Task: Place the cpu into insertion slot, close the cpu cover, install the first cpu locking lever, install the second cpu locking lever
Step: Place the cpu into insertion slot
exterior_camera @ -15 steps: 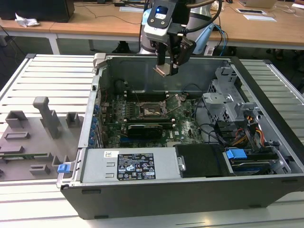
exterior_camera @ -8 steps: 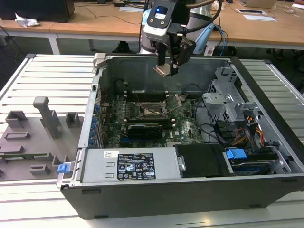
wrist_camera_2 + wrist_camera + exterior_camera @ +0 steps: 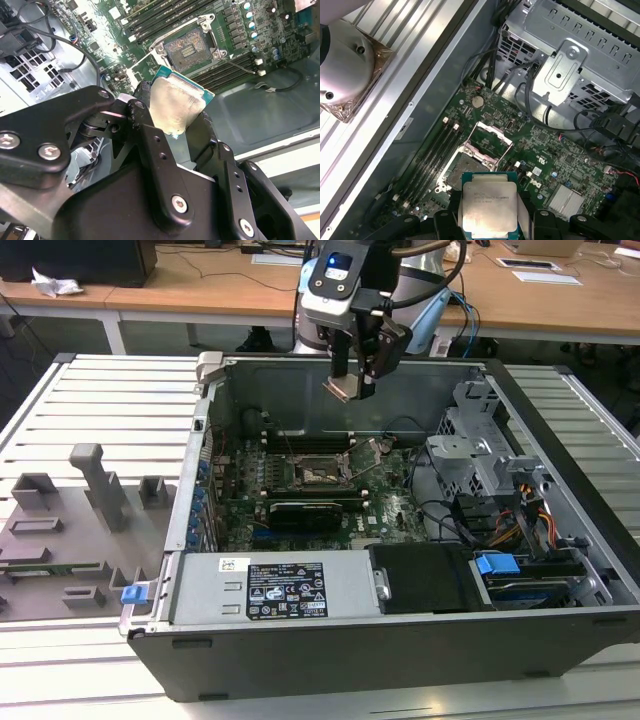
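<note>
Above insertion slot, end effector with cpu

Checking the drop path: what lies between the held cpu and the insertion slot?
Nothing; in the exterior view only open air separates the cpu from the insertion slot.

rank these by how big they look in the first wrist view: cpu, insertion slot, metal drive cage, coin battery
1. metal drive cage
2. cpu
3. insertion slot. The cpu looks bigger, but it is held much nearer the camera.
4. coin battery
</note>
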Tool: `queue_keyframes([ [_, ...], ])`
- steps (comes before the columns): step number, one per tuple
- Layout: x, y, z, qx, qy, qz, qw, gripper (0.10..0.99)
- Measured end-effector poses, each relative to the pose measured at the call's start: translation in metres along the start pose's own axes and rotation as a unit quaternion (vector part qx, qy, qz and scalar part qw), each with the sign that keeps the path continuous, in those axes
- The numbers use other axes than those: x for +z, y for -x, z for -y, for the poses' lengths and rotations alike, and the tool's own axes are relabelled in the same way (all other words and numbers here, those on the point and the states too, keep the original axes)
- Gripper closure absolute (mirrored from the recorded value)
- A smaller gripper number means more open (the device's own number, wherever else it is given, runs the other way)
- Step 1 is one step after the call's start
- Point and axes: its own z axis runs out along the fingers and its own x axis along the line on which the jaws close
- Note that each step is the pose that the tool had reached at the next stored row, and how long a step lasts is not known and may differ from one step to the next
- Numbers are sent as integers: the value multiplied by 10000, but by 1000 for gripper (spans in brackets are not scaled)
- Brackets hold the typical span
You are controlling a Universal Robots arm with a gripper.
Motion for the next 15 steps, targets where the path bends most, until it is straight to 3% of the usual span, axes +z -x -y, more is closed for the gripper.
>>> queue_keyframes([
  [8,3,0,0,56,-3,11,10000,561],
  [15,10,-1,0,269,-23,63,9996,561],
])
